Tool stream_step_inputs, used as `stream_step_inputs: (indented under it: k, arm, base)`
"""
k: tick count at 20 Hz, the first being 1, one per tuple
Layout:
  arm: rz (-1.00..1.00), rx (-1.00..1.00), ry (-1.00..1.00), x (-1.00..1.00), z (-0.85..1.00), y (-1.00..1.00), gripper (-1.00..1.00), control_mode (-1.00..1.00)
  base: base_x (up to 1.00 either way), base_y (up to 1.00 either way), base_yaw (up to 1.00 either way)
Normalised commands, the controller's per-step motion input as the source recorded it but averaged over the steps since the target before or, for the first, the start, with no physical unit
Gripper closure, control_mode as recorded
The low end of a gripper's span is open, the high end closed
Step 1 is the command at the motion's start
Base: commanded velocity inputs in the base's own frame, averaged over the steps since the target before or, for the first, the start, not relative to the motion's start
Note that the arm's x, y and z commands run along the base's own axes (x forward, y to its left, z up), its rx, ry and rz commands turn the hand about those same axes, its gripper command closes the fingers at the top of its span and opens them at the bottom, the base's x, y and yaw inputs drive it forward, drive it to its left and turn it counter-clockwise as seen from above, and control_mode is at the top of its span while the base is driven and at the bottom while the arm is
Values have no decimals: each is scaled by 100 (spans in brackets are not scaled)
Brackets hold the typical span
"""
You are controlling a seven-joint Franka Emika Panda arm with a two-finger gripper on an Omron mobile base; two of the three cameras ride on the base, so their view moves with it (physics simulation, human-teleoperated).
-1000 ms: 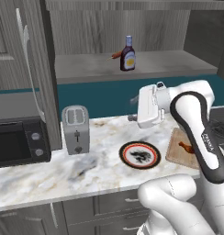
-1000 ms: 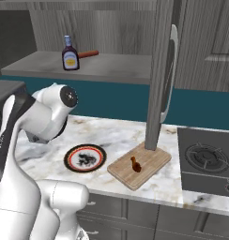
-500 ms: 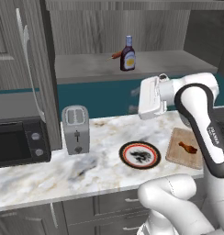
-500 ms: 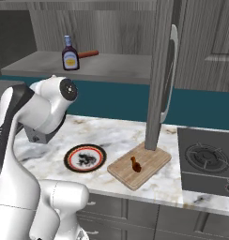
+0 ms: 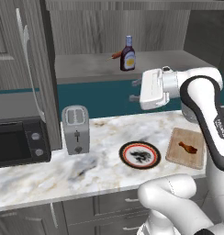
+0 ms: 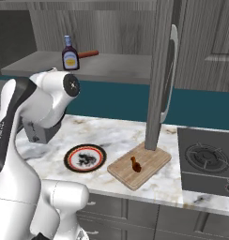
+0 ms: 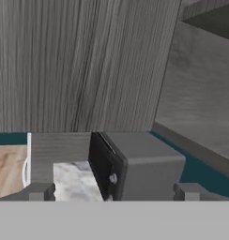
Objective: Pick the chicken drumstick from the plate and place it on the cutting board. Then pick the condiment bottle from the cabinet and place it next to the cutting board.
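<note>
Left base view: the gripper [image 5: 136,91] hangs above the counter's back edge, below the front lip of the cabinet shelf, pointing left.
Gripper state: jaws spread fully wide, nothing between them; in the hand view the two fingertips [image 7: 39,191] stand far apart with only the microwave [image 7: 135,166] and counter beyond.
Chicken drumstick: the chicken drumstick [image 5: 187,147] lies on the cutting board [image 5: 176,152] near the counter's right end, so the first half of the task looks finished.
Plate: the plate [image 5: 140,154] sits bare just left of the board, toward the counter's front edge.
Condiment bottle: the condiment bottle [image 5: 127,54] stands upright on the shelf of the cabinet [image 5: 86,66], near the middle and close to the front lip, well above the hand.
Neighbour to avoid: a thin red stick [image 5: 115,55] lies on the shelf just behind and left of the bottle.
Step in hand: judged to be the reach for the bottle.
How to do it well: lift the hand clear of the shelf lip first, turn it to face into the recess, then come in level so the jaws straddle the bottle's body below the neck. Close on the labelled body, not the cap, and keep off the red stick.
Risk: a tall narrow bottle tips easily if one finger touches first.
Toaster: the toaster [image 5: 75,129] stands at the counter's left, out of the way.
</note>
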Motion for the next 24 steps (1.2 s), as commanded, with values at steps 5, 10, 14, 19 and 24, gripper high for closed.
stream_step_inputs:
  k: [5, 10, 14, 19, 24]
  arm:
    - [0, 7, 0, 0, 25, 0, -100, -100]
    - [0, 5, 0, 5, 3, 0, -100, -100]
    - [0, 3, 0, 9, 3, 0, -100, -100]
    - [0, 0, -4, 1, 19, 0, -100, -100]
    - [0, 2, -6, 0, 36, 0, -100, -100]
  base:
    - [0, 0, 0]
    - [0, 0, 0]
    - [0, 0, 0]
    - [0, 0, 0]
    - [0, 0, 0]
